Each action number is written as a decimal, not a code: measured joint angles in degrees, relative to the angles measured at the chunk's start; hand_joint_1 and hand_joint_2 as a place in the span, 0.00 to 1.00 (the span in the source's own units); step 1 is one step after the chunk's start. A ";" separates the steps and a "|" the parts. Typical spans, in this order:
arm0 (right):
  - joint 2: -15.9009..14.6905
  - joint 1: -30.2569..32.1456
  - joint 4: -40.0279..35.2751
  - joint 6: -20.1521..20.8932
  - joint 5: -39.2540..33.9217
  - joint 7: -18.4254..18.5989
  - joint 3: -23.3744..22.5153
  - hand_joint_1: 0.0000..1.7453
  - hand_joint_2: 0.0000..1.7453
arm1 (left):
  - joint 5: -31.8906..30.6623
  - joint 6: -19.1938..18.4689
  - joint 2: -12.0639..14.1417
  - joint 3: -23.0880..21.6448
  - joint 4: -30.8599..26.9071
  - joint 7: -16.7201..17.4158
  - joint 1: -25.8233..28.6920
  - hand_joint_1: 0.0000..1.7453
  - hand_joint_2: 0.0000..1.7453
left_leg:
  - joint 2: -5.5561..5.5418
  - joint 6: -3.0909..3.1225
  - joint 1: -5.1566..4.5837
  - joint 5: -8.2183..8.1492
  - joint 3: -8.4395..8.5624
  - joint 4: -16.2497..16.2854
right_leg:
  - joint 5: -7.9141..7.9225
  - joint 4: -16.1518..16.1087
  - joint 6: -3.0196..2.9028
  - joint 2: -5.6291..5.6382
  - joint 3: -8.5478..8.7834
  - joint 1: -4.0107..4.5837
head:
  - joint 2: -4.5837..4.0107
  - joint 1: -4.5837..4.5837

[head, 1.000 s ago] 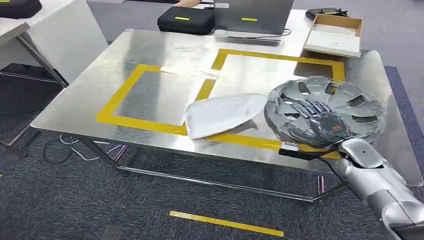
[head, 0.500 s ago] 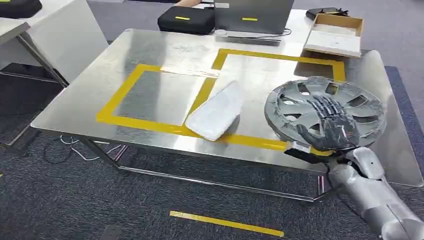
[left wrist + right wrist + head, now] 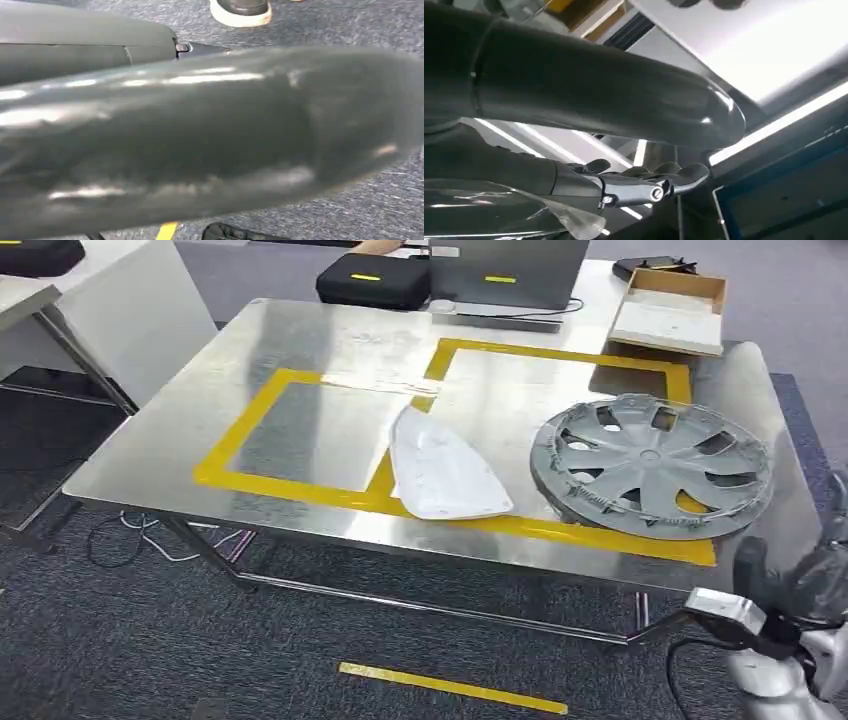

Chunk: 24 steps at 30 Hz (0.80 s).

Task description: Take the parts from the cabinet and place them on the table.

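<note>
Right hand [image 3: 815, 570]: off the table's near right corner, fingers apart, holding nothing.
Hubcap [image 3: 652, 462]: flat on the steel table [image 3: 300, 340], beyond the fingers, untouched.
White panel [image 3: 445, 467]: farther left, across yellow tape.
Left hand: cannot tell.

Shiny brushed-metal table [image 3: 300, 350], matt grey plastic hubcap [image 3: 650, 465], smooth white plastic panel [image 3: 445, 475], rough blue-grey carpet [image 3: 150, 650]
</note>
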 joint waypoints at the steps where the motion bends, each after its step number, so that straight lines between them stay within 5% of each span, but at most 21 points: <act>1: 0.53 0.97 -0.90 -0.17 -0.26 -0.15 -0.72 0.00 0.00 | 0.00 0.00 -0.02 0.22 0.00 0.00 0.04 0.00 0.00 | -0.02 0.30 -0.07 -0.04 0.01 -0.03 | 0.03 0.01 0.13 0.00 0.01 -0.01 | 0.00 -0.02; 4: 2.64 5.13 -4.44 -0.83 -0.70 -0.70 -3.45 0.00 0.00 | -0.18 -0.11 -0.28 0.76 0.00 0.13 0.00 0.00 0.00 | 0.08 0.91 0.23 1.24 0.66 -1.32 | 0.66 -0.54 0.78 0.04 0.41 0.22 | 0.02 -0.04; 5: 3.06 6.46 -5.20 -1.14 -0.55 -0.90 -3.98 0.00 0.00 | -0.33 -0.11 -0.50 0.76 0.00 0.22 -0.03 0.00 0.00 | 0.36 0.91 0.58 1.88 1.37 -2.31 | -0.34 -0.09 0.77 -0.02 -0.18 0.10 | 0.00 0.00; 6: 3.54 7.41 -5.94 -1.53 -0.22 -1.09 -4.60 0.00 0.00 | -0.48 -0.09 -0.50 0.79 0.00 0.37 -0.01 0.00 0.00 | 0.38 1.33 0.71 2.22 1.43 -2.77 | -2.22 1.92 0.91 -0.07 -0.95 0.11 | 0.00 0.30; 8: 4.39 9.07 -6.88 -1.70 0.02 -1.16 -5.44 0.00 0.00 | -0.68 -0.13 -0.57 0.83 0.00 0.46 0.12 0.00 0.00 | 0.58 1.21 0.86 2.33 1.25 -2.75 | -6.44 10.63 1.42 -0.08 -4.40 -0.29 | 0.00 0.35; 10: 5.16 10.56 -7.58 -1.77 0.35 -1.13 -6.05 0.00 0.00 | -0.79 -0.11 -0.66 0.83 0.00 0.50 0.23 0.00 0.00 | 0.76 1.03 1.00 2.41 1.17 -2.66 | -8.15 16.35 2.07 -0.15 -6.63 -0.85 | 0.00 0.33; 12: 6.08 11.87 -9.07 -2.01 0.92 -1.11 -6.55 0.00 0.00 | -1.09 0.13 -0.68 0.85 0.00 0.52 0.24 0.00 0.00 | 0.80 0.56 1.51 2.27 1.13 -2.33 | -5.05 11.73 2.81 -0.33 -3.66 -1.49 | 0.00 0.33; 14: 7.15 13.30 -10.88 -2.14 1.36 -0.78 -6.88 0.00 0.00 | -1.42 0.24 -0.77 0.87 0.00 1.23 0.24 0.00 0.00 | 0.75 -0.62 2.15 1.58 0.93 -1.12 | -1.31 1.15 3.94 -0.68 2.43 -2.37 | 0.00 0.39; 15: 8.04 13.92 -11.52 -2.23 1.64 -0.30 -7.08 0.00 0.00 | -1.62 0.35 -0.46 0.87 0.00 1.68 0.25 0.00 0.00 | 0.62 -1.33 1.70 1.22 0.50 -0.54 | -3.40 0.47 4.37 -0.27 2.80 -1.91 | 0.00 0.86; 16: 8.55 14.71 -12.35 -2.25 1.75 0.05 -7.39 0.00 0.00 | -1.99 0.37 -0.64 0.87 0.00 2.12 0.27 0.00 0.00 | 0.55 -1.71 1.70 1.01 0.09 0.40 | -2.67 0.48 2.78 -0.04 3.15 -2.01 | 0.02 1.00; 20: 11.43 17.03 -13.72 -1.88 0.65 1.12 -10.05 0.00 0.00 | -2.62 0.20 -0.74 0.87 0.00 2.51 0.46 0.00 0.00 | 0.58 -2.81 2.02 0.73 -0.28 0.66 | -2.12 1.05 0.55 -0.20 2.17 -1.84 | 0.00 0.37; 22: 13.05 17.72 -13.72 -0.72 -0.44 0.57 -11.87 0.00 0.00 | -3.02 0.13 -1.01 0.87 0.00 2.51 0.35 0.00 0.00 | 0.74 -2.99 1.97 -3.74 -2.18 5.50 | -1.65 1.05 -0.24 -0.44 1.49 -1.69 | 0.00 0.04; 24: 14.78 18.55 -13.72 1.25 -1.44 -0.81 -13.97 0.00 0.00 | -3.17 0.04 -1.07 0.92 0.00 2.45 0.30 0.00 0.00 | 0.75 -3.05 1.97 -8.59 -5.27 14.25 | -1.00 1.07 -0.80 -0.64 0.47 -1.26 | 0.00 0.04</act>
